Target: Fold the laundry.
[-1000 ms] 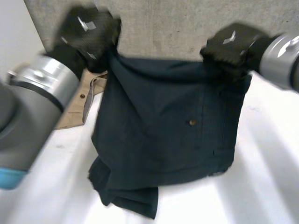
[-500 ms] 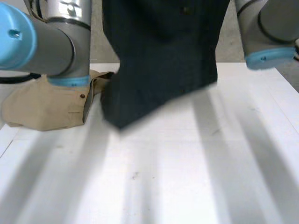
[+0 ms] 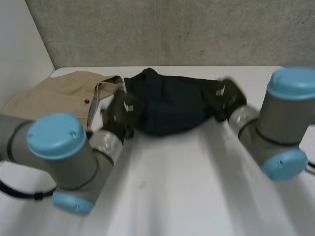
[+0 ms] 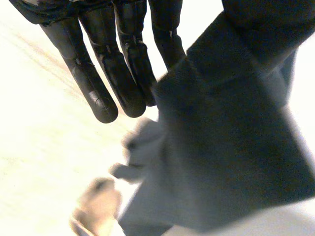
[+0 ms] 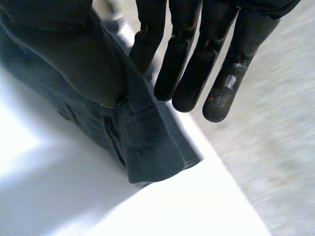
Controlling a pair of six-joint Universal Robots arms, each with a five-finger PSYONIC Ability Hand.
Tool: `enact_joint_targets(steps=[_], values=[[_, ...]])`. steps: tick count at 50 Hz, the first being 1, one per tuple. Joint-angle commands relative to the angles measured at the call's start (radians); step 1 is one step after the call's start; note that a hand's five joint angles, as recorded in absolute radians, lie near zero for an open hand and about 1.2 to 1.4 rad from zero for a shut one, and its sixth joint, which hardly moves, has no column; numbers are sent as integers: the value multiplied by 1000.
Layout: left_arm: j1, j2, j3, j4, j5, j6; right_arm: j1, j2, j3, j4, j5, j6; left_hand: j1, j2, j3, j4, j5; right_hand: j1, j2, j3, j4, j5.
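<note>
A dark navy garment (image 3: 170, 105) lies bunched across the far middle of the white table (image 3: 187, 191). My left hand (image 3: 120, 110) is at the garment's left end and my right hand (image 3: 227, 97) at its right end. In the left wrist view the fingers (image 4: 103, 83) are straight, and the garment's edge (image 4: 231, 137) runs up between them and the thumb. In the right wrist view the thumb (image 5: 59, 49) presses a hemmed corner of the garment (image 5: 147, 147) against the straight fingers (image 5: 221, 73).
A beige garment (image 3: 54, 98) lies at the table's far left, close beside the dark one. A grey wall (image 3: 172, 29) stands just behind the table's far edge. Both forearms stretch over the near half of the table.
The dark garment hung high from both hands; both arms have swung forward and down, and it now rests on the far part of the table.
</note>
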State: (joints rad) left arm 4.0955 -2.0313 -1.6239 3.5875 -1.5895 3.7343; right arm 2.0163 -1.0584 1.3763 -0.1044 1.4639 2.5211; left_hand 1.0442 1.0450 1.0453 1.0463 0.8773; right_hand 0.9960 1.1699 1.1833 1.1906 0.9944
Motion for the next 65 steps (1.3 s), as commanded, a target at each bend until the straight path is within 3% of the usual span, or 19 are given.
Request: enact_joint_targets(steps=[1,9,14,24,32,36,42,44,49,55,65], values=[[-41,-3,-65,-88,-30,6,-1,-2,168,34,-82,-38,-58,-59,-59,-60,-66,400,226,213,206,227],[-3,75,-117,-79,-113,-8,-27,-55,257,52,-94,-50,-622,-623,-623,-624,-630,400,226,213,206,227],[31,92,-145,-78,-102,-28,-77,-77,296,51,-97,-45,-628,-629,-629,-630,-636,400,226,213,206,227],[101,92,-168,-92,-35,-183,-149,-80,297,45,-96,-33,-593,-594,-594,-595,-601,400,226,213,206,227],[123,85,-160,-144,17,-271,-149,-72,297,43,-96,-28,-499,-500,-500,-501,-507,400,226,213,206,227],[131,79,-154,-187,33,-281,-148,-72,299,43,-94,-21,-347,-347,-348,-349,-354,400,226,213,206,227],[137,60,-148,-256,75,-303,-149,-74,294,46,-93,-21,70,69,69,68,62,400,226,213,206,227],[134,54,-142,-297,95,-317,-151,-78,287,58,-83,-30,331,330,330,329,323,400,226,213,206,227],[131,71,-133,-398,97,-309,-152,-95,273,118,-85,-56,352,351,351,350,344,400,226,213,206,227],[135,264,-116,-599,98,-269,-157,-235,222,403,-96,-197,352,351,351,350,344,400,226,213,206,227],[123,519,-109,-693,97,-116,-162,-432,170,615,-79,-324,352,351,351,350,344,400,226,213,206,227]])
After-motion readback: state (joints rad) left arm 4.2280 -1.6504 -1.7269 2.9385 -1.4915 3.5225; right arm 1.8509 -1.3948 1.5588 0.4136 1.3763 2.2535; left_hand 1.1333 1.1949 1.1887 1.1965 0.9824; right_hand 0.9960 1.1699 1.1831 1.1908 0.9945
